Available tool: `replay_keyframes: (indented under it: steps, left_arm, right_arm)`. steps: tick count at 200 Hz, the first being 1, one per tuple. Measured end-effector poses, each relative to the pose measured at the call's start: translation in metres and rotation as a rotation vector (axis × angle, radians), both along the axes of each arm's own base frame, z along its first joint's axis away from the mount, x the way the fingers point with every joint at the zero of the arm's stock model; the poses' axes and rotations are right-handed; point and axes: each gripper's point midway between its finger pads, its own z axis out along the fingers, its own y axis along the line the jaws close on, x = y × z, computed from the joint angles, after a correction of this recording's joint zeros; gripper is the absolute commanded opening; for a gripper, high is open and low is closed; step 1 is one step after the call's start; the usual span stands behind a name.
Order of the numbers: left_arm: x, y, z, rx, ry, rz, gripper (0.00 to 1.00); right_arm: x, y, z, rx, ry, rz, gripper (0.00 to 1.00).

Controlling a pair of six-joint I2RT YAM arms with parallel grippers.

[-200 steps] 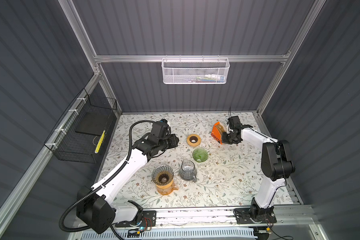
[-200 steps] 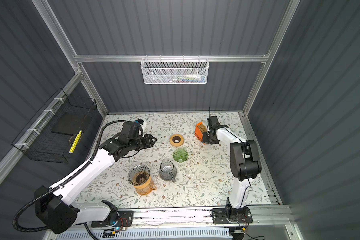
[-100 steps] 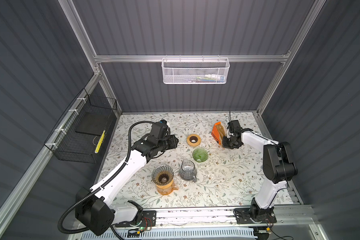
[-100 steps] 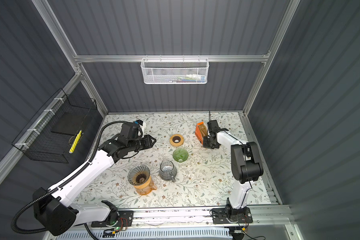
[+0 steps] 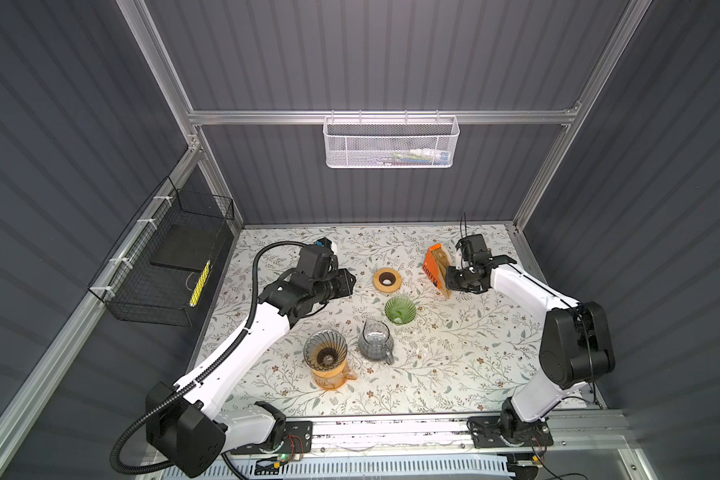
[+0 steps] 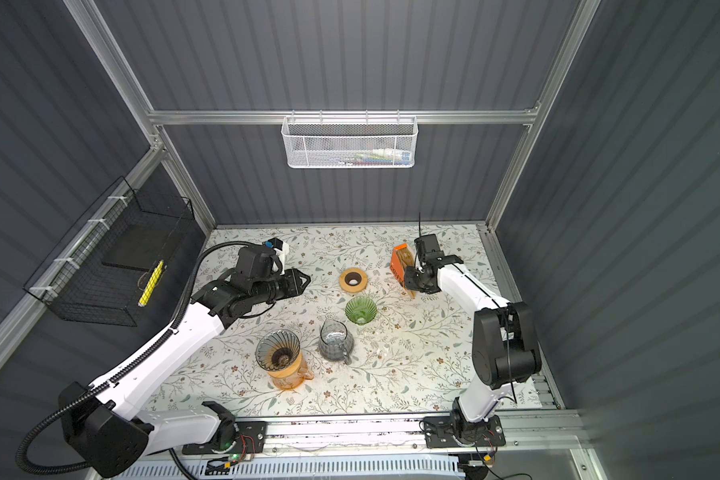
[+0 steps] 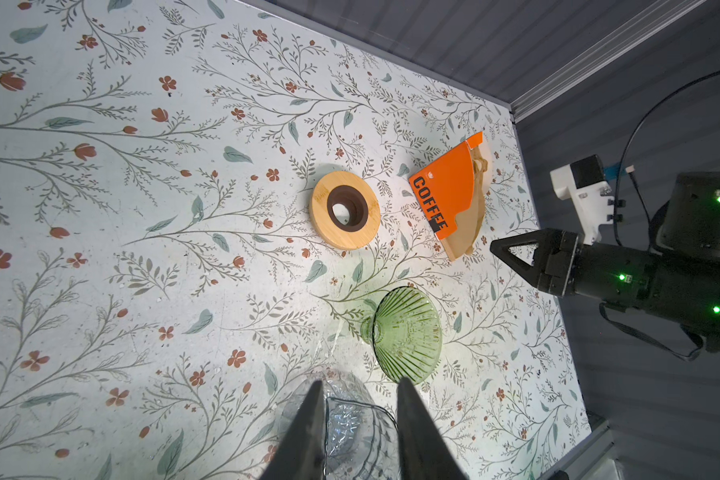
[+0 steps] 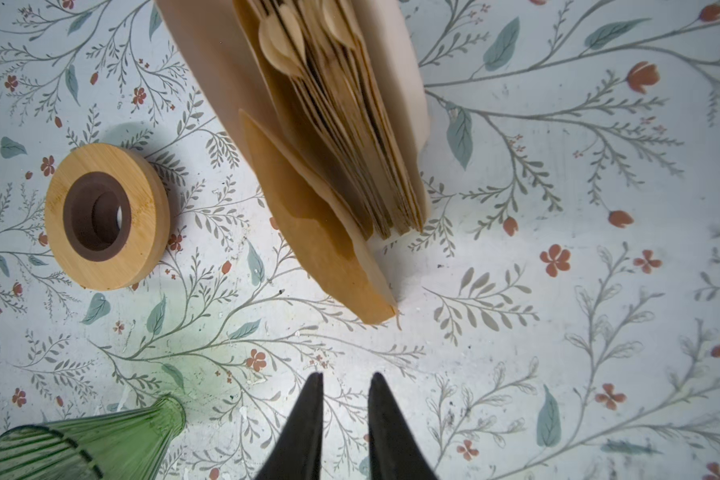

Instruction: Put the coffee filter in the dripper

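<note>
An orange "COFFEE" holder (image 5: 434, 268) (image 7: 445, 195) stands at the back right with a stack of brown coffee filters (image 8: 350, 137). One filter (image 8: 325, 257) sticks out of the stack toward my right gripper (image 8: 346, 376) (image 5: 449, 277), which is open and empty a short way off it. A green ribbed glass dripper (image 5: 400, 309) (image 7: 408, 332) lies mid-table. A grey glass dripper (image 5: 325, 353) sits on an amber server at the front. My left gripper (image 7: 358, 382) (image 5: 349, 280) hovers open and empty at mid-left, pointing toward the wooden ring.
A wooden ring (image 5: 387, 279) (image 8: 107, 216) lies between the two grippers. A clear glass pitcher (image 5: 376, 343) stands beside the amber server (image 5: 329, 378). A black wire basket (image 5: 163, 266) hangs on the left wall, a white mesh basket (image 5: 391, 141) on the back wall.
My right gripper was shut beside the filter holder and has opened, shifting slightly along the holder. The left arm has barely moved.
</note>
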Motion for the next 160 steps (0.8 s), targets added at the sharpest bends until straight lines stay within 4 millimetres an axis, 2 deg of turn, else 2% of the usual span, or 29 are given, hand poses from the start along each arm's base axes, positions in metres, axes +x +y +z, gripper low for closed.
replay_keyframes:
  steps: [81,123,160]
  left_arm:
    - [0.001,0.0,-0.002,0.005,0.003,0.003,0.31]
    - [0.003,-0.001,-0.013,0.024,0.032,0.002,0.31]
    - [0.002,-0.001,-0.013,0.025,0.034,0.002,0.31]
  right_arm:
    - [0.018,0.005,-0.028,-0.023,0.056,0.015,0.21]
    - [0.028,0.006,-0.027,-0.028,0.043,0.022,0.19]
    - [0.031,0.007,-0.029,-0.031,0.044,0.021,0.18]
